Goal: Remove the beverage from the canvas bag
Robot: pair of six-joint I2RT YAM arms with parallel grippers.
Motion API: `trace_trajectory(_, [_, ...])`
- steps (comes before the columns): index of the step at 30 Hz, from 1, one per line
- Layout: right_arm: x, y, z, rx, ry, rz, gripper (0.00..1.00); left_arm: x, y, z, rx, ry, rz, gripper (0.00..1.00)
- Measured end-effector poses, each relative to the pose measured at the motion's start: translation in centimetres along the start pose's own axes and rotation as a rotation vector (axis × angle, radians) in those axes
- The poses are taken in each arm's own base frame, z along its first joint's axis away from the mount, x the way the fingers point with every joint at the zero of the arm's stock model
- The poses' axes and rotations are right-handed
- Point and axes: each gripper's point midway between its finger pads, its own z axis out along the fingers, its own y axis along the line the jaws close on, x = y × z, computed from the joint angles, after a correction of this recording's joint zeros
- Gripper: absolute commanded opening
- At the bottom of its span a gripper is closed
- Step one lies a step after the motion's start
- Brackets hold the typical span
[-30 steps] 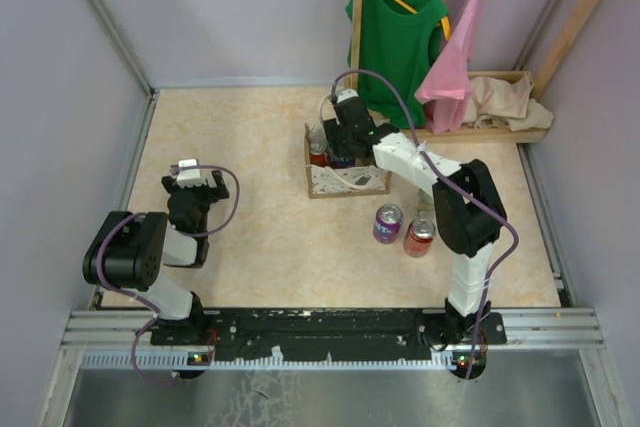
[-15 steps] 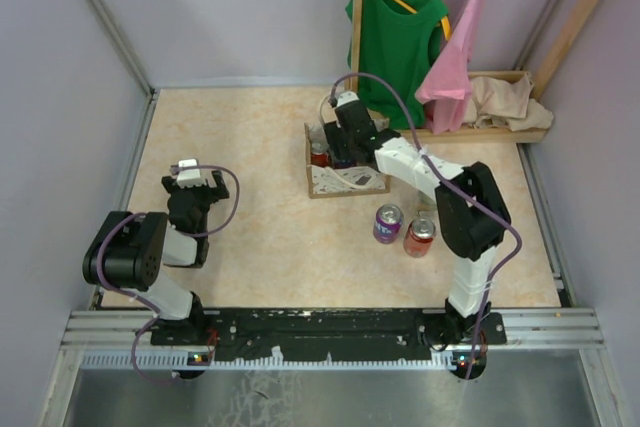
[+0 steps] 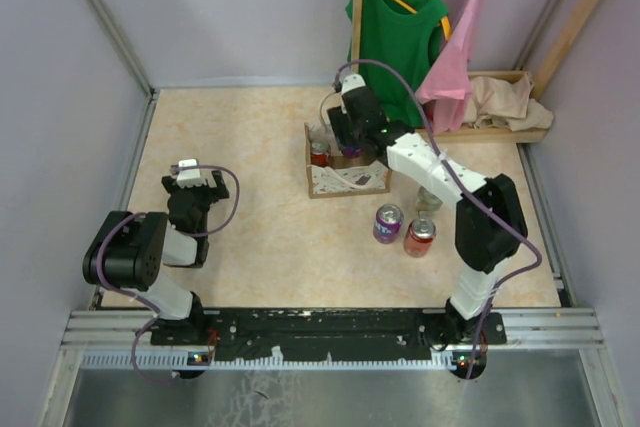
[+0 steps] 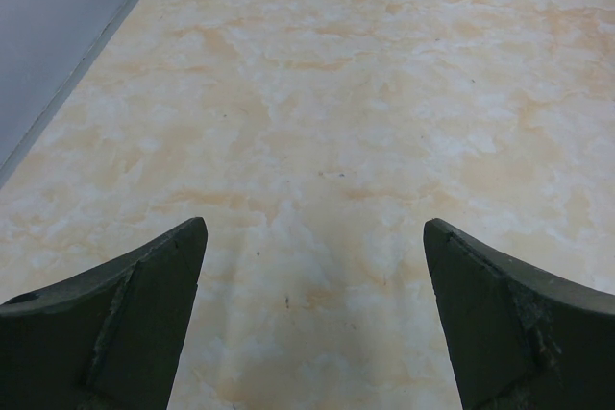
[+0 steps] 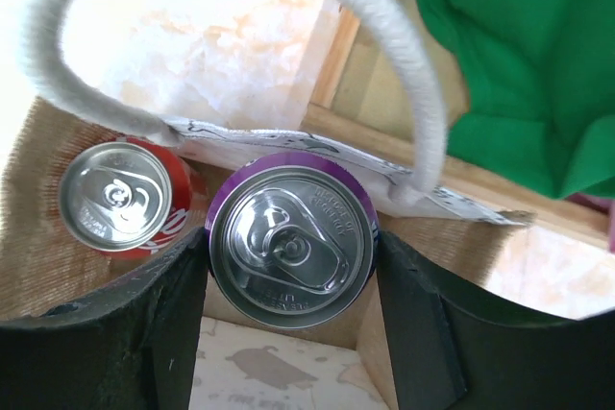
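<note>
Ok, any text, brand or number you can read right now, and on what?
Nothing reads as words.
Purple can at the bag: embossed lettering on the lid, too blurred to read.
Red can in the bag: a sliver of white marking on its side, unreadable.
Purple can on the table and red can on the table: labels too small.
Canvas bag: pattern only, no words.

Light: bright, even, overhead; shadows on the table (image 3: 250, 147) faint.
Glare: table washed out white through the canvas bag (image 5: 423, 93) handle (right wrist view).
Focus: purple can (image 5: 291, 245) sharp, near fingers (image 5: 106, 333) soft.
</note>
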Motion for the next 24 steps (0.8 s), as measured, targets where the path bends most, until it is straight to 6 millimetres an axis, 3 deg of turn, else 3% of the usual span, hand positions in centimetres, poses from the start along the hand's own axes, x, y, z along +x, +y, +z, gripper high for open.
trace_trajectory(7, [-4.5, -0.5, -4.7, 0.014, -0.112, -0.021, 0.0, 0.0, 0.0, 0.0, 0.0, 0.0, 0.0, 1.0])
trace_trajectory(15, [-9.7, 1.3, -13.3, -0.046, -0.278, -0.035, 0.0, 0.0, 0.0, 0.0, 0.0, 0.0, 0.0, 1.0])
trace_trajectory(20, [-11.1, 1.8, -18.6, -0.095, -0.332, -0.018, 0.0, 0.0, 0.0, 0.0, 0.0, 0.0, 0.0, 1.0])
trace_trajectory(24, [-10.2, 3.4, -22.1, -0.145, -0.331, -0.048, 0.0, 0.0, 0.0, 0.0, 0.0, 0.0, 0.0, 1.0])
